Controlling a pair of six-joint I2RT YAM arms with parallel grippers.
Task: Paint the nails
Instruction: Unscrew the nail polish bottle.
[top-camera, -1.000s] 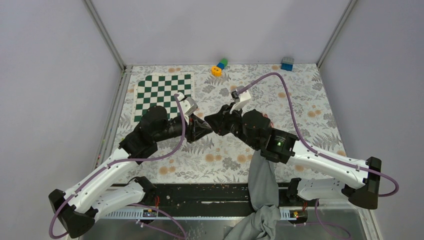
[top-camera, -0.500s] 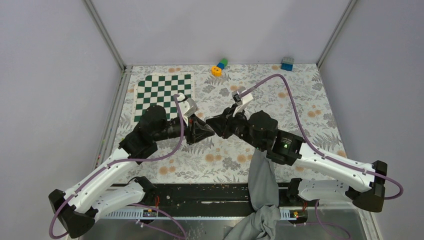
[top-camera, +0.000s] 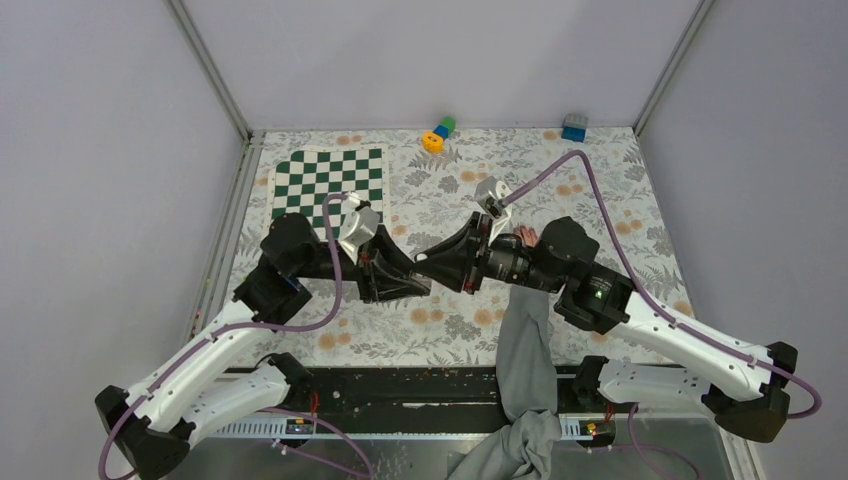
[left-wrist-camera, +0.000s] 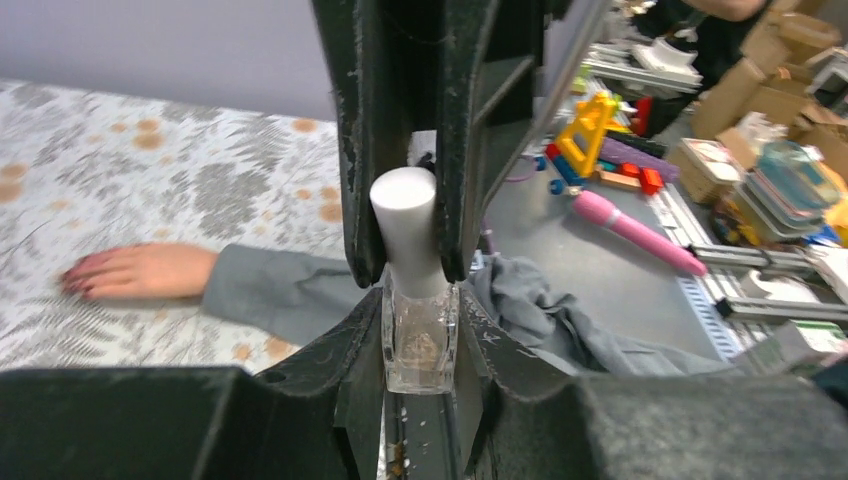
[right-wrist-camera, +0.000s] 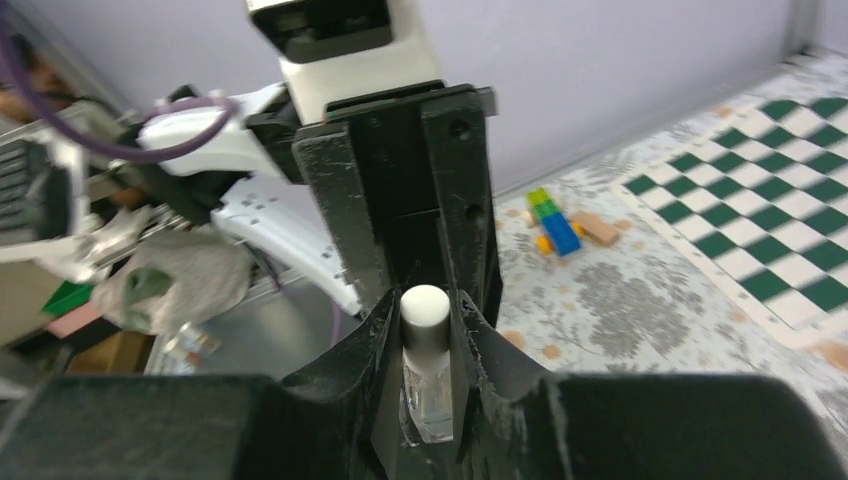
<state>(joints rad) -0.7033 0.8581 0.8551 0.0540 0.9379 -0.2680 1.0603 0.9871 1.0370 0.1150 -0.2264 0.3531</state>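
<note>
Stage: opening | left fingers (left-wrist-camera: 352, 345) pinch polish bottle (left-wrist-camera: 420, 340), right fingers (left-wrist-camera: 355, 150) pinch cap (left-wrist-camera: 405, 225) | cap still on; reddish nails (left-wrist-camera: 80, 290) await brush

We see the nails (left-wrist-camera: 78, 284) as tiny dark-red tips on a bare, light-skinned hand (left-wrist-camera: 140, 270) lying flat, palm down, on the floral tablecloth (left-wrist-camera: 150, 150). In the left wrist view the fingers point toward nine o'clock and the grey sleeve (left-wrist-camera: 270, 290) trails toward three o'clock.
</note>
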